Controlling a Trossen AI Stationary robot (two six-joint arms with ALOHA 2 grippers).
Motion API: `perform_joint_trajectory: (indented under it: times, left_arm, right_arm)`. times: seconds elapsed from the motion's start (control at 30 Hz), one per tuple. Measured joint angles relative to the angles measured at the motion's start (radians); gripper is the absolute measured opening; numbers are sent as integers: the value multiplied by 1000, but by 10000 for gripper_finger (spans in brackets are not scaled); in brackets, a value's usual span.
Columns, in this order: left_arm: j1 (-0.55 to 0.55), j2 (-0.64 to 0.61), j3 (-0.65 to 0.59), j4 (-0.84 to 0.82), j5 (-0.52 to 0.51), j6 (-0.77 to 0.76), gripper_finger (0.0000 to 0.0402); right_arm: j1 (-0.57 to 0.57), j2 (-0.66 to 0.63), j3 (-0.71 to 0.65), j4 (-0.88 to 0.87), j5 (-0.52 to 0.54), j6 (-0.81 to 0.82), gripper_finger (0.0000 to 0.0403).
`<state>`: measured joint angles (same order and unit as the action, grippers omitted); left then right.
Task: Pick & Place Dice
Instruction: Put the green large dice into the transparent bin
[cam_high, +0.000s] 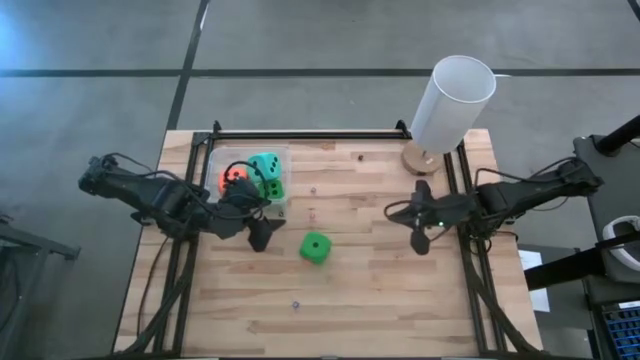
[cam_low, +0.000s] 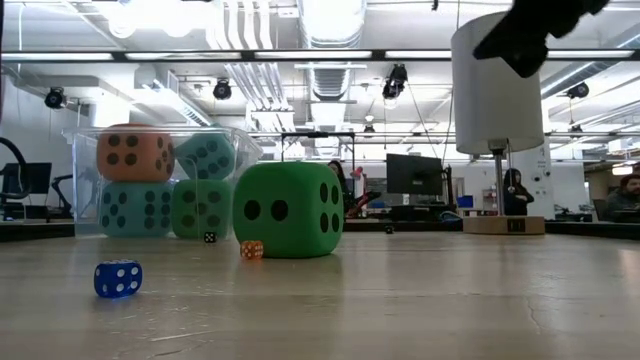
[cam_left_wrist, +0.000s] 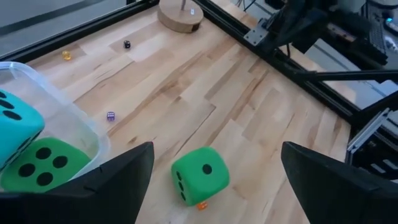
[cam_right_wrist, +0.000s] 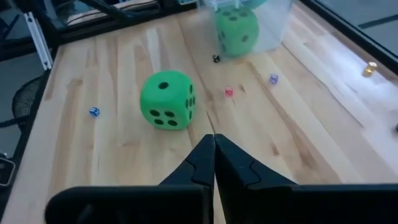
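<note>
high view showed the left gripper (cam_high: 258, 232) hanging over the table just in front of the clear tub (cam_high: 219, 160), jaws spread wide and holding nothing. a loose green die (cam_high: 315, 247) lay on the bare wood just to the gripper's right and slightly nearer the front edge. the right gripper (cam_high: 420, 238) waited well apart on the die's far side, beside the base of the white cylinder (cam_high: 452, 103); the left arm looked the nearer of the two. inside the tub sat an orange die (cam_high: 233, 176), a teal die (cam_high: 264, 165) and more green.

low view put the green die (cam_low: 288, 209) in front of the tub (cam_low: 84, 160), resting flat on the table, with the stacked dice behind it. tiny dice lay scattered around, a blue one (cam_low: 118, 278) nearest the camera. only the right gripper's fingers showed clearly here.

left wrist view looked between its two dark fingers (cam_left_wrist: 124, 175), set far apart, and the green die (cam_left_wrist: 199, 175) sat on the wood between and just ahead of them, apart from both. a cube has no long axis, so i judged a short advance and descent would bring it between the jaws.

right wrist view showed its own fingers (cam_right_wrist: 211, 163) pressed together, gripping nothing, with the green die (cam_right_wrist: 168, 99) ahead and off to one side.
</note>
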<state>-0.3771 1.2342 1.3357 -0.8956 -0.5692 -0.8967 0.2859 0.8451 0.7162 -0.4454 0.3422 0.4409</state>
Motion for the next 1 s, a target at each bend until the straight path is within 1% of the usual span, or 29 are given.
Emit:
perform_joint_trajectory:
  times: [0.17, 0.23, 0.33, 0.57, 0.77, 1.0]
  left_arm:
    - [0, 26, -1, 25, -17, 10, 357]
    - [0, 49, 0, 44, -22, 11, 354]
    - [-3, 81, 1, 78, -22, 12, 351]
    - [-4, 130, 1, 184, -15, 107, 347]
    - [-17, 137, 1, 212, -15, 153, 349]
    - [-38, 137, 1, 251, 30, 292, 351]
  right_arm:
    - [0, -128, -80, 18, -2, -11, 8]
    - [4, -160, -92, 30, -11, -25, 8]
    - [5, -187, -98, 42, -52, -50, 8]
    - [5, -195, -98, 40, -63, -56, 8]
    - [5, -188, -98, 38, -63, -56, 8]
    - [4, -177, -98, 39, -62, -56, 8]
